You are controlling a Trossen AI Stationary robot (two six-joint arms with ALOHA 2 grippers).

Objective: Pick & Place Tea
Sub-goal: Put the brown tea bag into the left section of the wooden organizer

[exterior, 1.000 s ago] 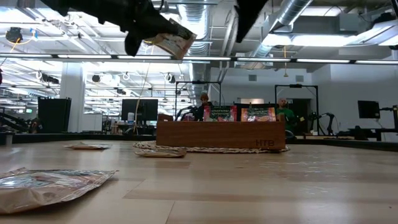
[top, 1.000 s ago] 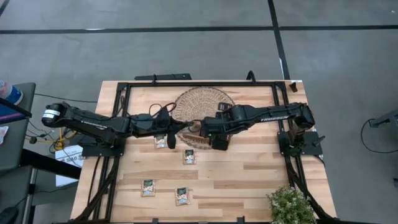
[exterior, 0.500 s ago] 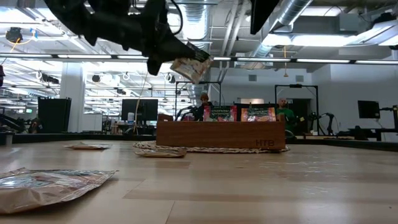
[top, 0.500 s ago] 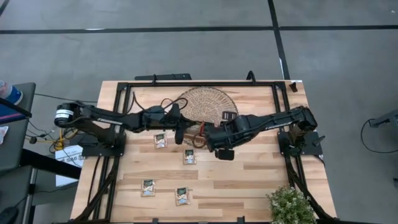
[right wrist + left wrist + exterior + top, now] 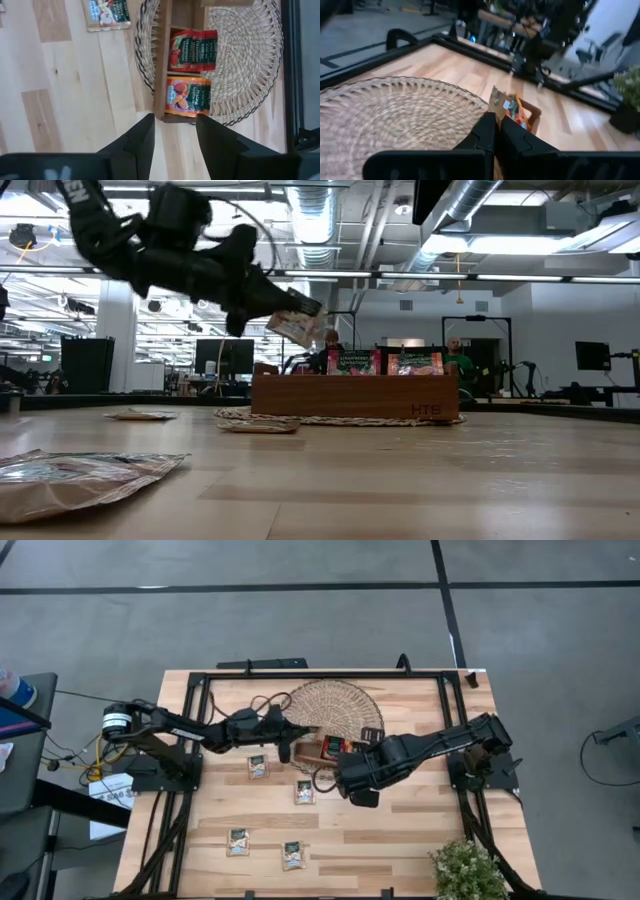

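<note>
My left gripper (image 5: pixel 283 308) is shut on a cream tea sachet (image 5: pixel 295 328) and holds it in the air, just left of the wooden tray (image 5: pixel 355 397). In the high view the left gripper (image 5: pixel 289 745) hangs at the tray's (image 5: pixel 322 756) left end, over the woven mat (image 5: pixel 330 705). The left wrist view shows its fingers (image 5: pixel 487 131) pressed together. My right gripper (image 5: pixel 175 132) is open and empty, over the table at the tray's (image 5: pixel 161 75) front side. Red tea sachets (image 5: pixel 192 47) and orange tea sachets (image 5: pixel 187 97) fill two compartments. Loose tea sachets lie on the table (image 5: pixel 258 766) (image 5: pixel 304 792) (image 5: pixel 238 841).
A black frame (image 5: pixel 300 675) runs around the table's edges. A potted plant (image 5: pixel 465 868) stands at the front right corner. Another loose sachet (image 5: pixel 293 856) lies near the front edge. People sit in the room behind the tray (image 5: pixel 328 340).
The left gripper has carried its sachet right and down, toward the tray. The right gripper has drawn back from the tray toward the table's front, and its fingers stand closer together.
</note>
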